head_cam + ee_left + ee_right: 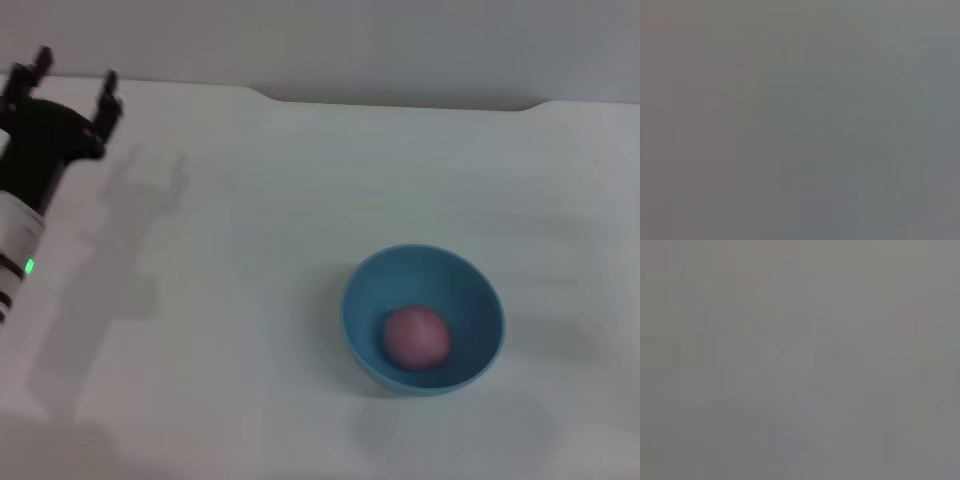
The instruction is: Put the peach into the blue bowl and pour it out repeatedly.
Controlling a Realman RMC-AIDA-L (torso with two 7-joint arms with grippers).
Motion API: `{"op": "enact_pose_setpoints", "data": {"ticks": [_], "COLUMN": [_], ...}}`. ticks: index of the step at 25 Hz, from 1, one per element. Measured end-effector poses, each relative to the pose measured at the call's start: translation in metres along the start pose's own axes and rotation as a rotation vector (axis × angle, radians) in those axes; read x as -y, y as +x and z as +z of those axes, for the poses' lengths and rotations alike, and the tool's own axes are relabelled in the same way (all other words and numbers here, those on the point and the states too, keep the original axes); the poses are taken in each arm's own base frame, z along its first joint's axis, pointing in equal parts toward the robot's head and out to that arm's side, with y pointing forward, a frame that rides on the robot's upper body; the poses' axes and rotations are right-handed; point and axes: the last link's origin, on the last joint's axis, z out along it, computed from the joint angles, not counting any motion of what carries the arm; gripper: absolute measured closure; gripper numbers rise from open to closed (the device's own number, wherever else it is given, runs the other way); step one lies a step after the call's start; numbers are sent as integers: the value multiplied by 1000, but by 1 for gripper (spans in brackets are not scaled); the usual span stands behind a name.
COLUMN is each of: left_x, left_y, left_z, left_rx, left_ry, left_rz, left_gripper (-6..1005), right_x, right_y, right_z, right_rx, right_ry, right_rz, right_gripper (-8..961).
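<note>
One peach (416, 338) in blue bowl (470, 290), far from L jaws.

My work surface is a plain white table (250, 250) with a matte top, its far edge running across at twelve o'clock with a small step left of the middle and another near the right end. Directly on it stands the blue bowl (470, 290), upright, at about five o'clock from the table's middle. A soft grey shadow lies across the top at nine o'clock, stretching down toward seven o'clock. My two wrist views give only a flat grey blur, so they tell me nothing about the table.
</note>
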Motion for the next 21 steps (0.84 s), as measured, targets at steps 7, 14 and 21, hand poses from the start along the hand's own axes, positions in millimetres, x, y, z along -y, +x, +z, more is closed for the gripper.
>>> {"op": "enact_pose_setpoints", "data": {"ticks": [7, 14, 21], "left_x": [-8, -11, -11], "left_y": [-3, -7, -8], "left_z": [-8, -7, -7], "left_rx": [19, 48, 54], "left_ry": [-1, -4, -5], "left_rz": [-54, -180, -195], "left_gripper": [323, 324, 323], "right_x": [-5, -5, -3], "right_y": [5, 8, 11], "right_z": [0, -1, 1], "right_rx": [-20, -42, -70], "right_ry": [8, 7, 11], "right_rz": [-116, -120, -119], "right_gripper": [467, 467, 467]}}
